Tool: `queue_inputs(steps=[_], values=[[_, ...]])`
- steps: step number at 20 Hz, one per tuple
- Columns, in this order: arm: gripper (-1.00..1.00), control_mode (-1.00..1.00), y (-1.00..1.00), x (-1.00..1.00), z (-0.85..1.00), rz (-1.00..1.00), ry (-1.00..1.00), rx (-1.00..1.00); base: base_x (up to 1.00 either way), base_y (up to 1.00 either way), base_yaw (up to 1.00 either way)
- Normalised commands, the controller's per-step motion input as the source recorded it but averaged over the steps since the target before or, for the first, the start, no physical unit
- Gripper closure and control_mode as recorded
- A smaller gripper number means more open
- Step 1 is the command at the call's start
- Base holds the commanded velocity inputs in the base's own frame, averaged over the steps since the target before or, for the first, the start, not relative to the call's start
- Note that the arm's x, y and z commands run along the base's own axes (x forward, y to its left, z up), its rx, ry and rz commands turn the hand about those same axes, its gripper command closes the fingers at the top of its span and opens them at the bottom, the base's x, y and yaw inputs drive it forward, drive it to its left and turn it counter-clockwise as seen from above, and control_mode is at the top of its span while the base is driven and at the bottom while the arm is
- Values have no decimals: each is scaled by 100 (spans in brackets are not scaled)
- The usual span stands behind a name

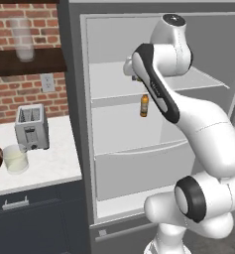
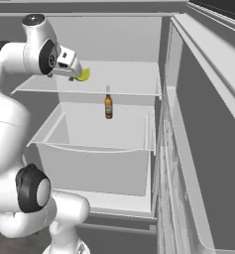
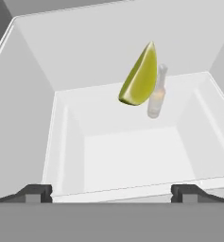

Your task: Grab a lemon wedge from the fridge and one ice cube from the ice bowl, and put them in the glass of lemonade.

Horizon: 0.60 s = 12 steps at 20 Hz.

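A small yellow-green lemon wedge [image 3: 141, 78] is seen on the upper shelf of the open dark grey fridge [image 1: 75, 124], pointed tip towards one o'clock in the hand view.

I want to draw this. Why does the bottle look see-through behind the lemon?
In the hand view the bottle looks pale and washed out, seen through the clear shelf beneath the lemon wedge; in the right base view it is a sharp brown. Lighting is flat, with faint shadows.

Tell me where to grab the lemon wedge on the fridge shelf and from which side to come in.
Grip the lemon wedge across its flat cut faces at the thick middle, not the pointed tip. It stands on edge on the upper shelf, so come straight in from the open front; the open pincer already faces it. The bottle sits lower, likely clear.
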Motion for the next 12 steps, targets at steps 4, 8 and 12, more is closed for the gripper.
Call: queue_inputs(steps=[4,8,12], values=[[-100,-100,-13,51,-26,0,0,0,0,0,0],[-100,-100,-20,49,-8,0,0,-1,0,0,0],[-100,-100,-14,42,0,0,0,-2,0,0,0]])
